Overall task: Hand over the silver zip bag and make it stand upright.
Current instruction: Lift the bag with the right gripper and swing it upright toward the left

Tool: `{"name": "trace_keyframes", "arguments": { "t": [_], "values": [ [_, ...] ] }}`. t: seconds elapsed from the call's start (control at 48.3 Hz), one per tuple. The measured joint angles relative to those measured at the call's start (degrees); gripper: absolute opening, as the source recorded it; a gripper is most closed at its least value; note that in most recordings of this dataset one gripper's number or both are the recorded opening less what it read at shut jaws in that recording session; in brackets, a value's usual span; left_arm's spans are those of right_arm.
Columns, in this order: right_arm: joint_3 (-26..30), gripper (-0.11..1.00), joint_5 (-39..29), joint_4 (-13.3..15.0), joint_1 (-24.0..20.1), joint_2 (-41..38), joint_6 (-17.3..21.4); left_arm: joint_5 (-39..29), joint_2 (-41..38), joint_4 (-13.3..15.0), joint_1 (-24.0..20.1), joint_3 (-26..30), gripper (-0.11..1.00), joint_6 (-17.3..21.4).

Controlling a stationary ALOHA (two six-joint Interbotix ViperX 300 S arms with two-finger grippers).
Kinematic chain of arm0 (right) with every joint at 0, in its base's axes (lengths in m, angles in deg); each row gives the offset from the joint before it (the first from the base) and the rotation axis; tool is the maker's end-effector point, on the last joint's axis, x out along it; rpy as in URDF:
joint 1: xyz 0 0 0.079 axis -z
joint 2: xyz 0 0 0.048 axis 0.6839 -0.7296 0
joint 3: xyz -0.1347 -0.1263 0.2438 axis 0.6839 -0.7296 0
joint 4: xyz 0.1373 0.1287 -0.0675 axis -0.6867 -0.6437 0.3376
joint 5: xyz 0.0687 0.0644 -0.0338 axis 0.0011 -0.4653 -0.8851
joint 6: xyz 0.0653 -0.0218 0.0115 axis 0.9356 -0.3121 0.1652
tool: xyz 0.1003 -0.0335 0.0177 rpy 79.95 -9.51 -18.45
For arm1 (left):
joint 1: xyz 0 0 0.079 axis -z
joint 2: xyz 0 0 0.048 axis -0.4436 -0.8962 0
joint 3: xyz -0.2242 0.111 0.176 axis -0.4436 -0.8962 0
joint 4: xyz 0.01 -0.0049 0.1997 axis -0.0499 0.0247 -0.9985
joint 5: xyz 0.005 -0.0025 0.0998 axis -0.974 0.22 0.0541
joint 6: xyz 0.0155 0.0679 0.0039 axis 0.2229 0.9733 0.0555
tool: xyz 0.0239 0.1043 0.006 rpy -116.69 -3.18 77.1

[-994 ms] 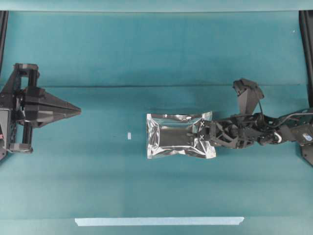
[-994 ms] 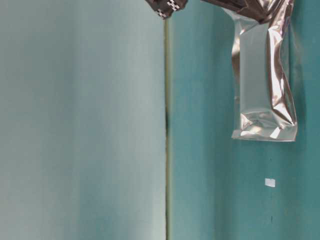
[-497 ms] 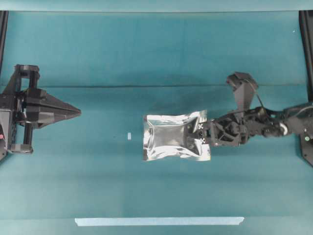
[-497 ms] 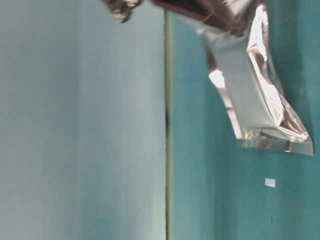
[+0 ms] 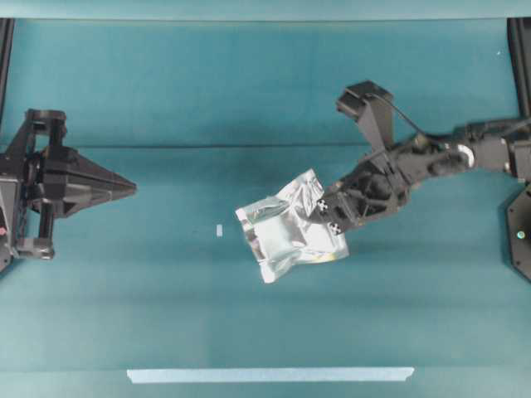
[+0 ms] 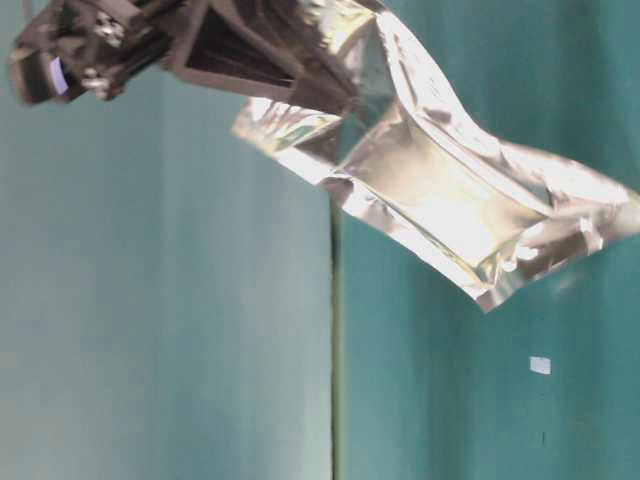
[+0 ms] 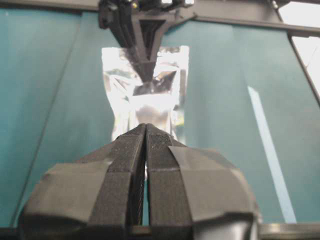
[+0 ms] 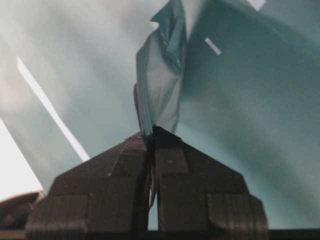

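Right of the small white tape mark (image 5: 219, 230), the silver zip bag (image 5: 286, 235) hangs tilted, pinched at one edge by the right gripper (image 5: 330, 217), w/ left gripper (image 5: 133, 190) closed & empty far off—should open before taking it.

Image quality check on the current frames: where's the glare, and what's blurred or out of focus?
Table-level view: the silver zip bag blows out to white at its centre, and the right gripper is motion-blurred. Left wrist view: bag glares white, the shut left gripper in front is soft. Right wrist view: fingers and bag both out of focus. Overhead view: sharp, slight glare on the foil.
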Motion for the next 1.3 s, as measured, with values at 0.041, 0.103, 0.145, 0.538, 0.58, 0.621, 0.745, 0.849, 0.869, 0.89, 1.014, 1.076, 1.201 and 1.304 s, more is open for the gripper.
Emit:
{"name": "trace_keyframes", "arguments": {
  "t": [0.041, 0.103, 0.145, 0.538, 0.58, 0.621, 0.745, 0.849, 0.869, 0.89, 1.014, 1.076, 1.201, 1.304],
  "values": [
    [1.23, 0.01, -2.29, 2.11, 0.18, -0.09, 0.0, 0.0, 0.0, -0.09, -0.18, 0.09, -0.01, -0.18],
    [3.69, 0.01, -6.5, 5.45, 0.44, -0.62, 0.0, -0.18, 0.0, 0.0, -0.44, 0.0, -0.01, -0.09],
    [5.1, 0.01, -8.96, 7.03, 0.44, -1.05, 0.0, -0.44, -0.09, 0.0, -0.44, 0.0, -0.01, -0.26],
    [19.78, 0.01, -25.66, 15.82, 0.62, -6.77, -0.62, -1.93, -0.88, -0.09, -1.41, 0.0, 0.0, -0.53],
    [21.36, 0.01, -27.6, 16.88, 0.44, -7.65, -0.97, -1.93, -0.88, -0.09, -1.41, 0.09, 0.03, -0.53],
    [22.85, 0.01, -29.53, 17.93, 0.26, -8.44, -1.23, -2.02, -0.88, -0.09, -1.49, 0.0, 0.09, -0.53],
    [26.46, 0.01, -35.07, 21.27, -0.18, -10.37, -2.46, -2.02, -1.41, -0.09, -2.11, 0.0, 0.41, -0.53],
    [28.3, 0.01, -37.88, 22.85, -0.18, -11.34, -4.13, -2.11, -2.11, -0.09, -2.55, 0.0, 0.73, -0.53],
    [28.56, 0.01, -38.14, 23.03, -0.26, -11.34, -4.39, -2.11, -2.2, -0.09, -2.64, 0.0, 0.78, -0.53],
    [28.83, 0.01, -38.5, 23.2, -0.26, -11.43, -4.83, -2.11, -2.37, -0.09, -2.64, 0.0, 0.84, -0.53],
    [30.15, 0.01, -39.02, 23.91, -0.62, -12.13, -8.35, -2.11, -2.64, -0.09, -2.72, 0.0, 0.92, -0.44],
    [30.67, 0.01, -38.94, 24.08, -1.05, -12.57, -11.25, -2.11, -2.72, 0.0, -2.72, 0.0, 0.87, -0.44],
    [31.64, 0.01, -38.5, 24.08, -1.76, -13.18, -17.31, -2.11, -2.72, -0.09, -2.72, 0.0, 0.88, -0.44],
    [32.61, 0.01, -38.41, 24.17, -2.02, -14.06, -22.32, -2.11, -2.72, 0.0, -2.72, -0.53, 0.89, -0.53]
  ]
}}
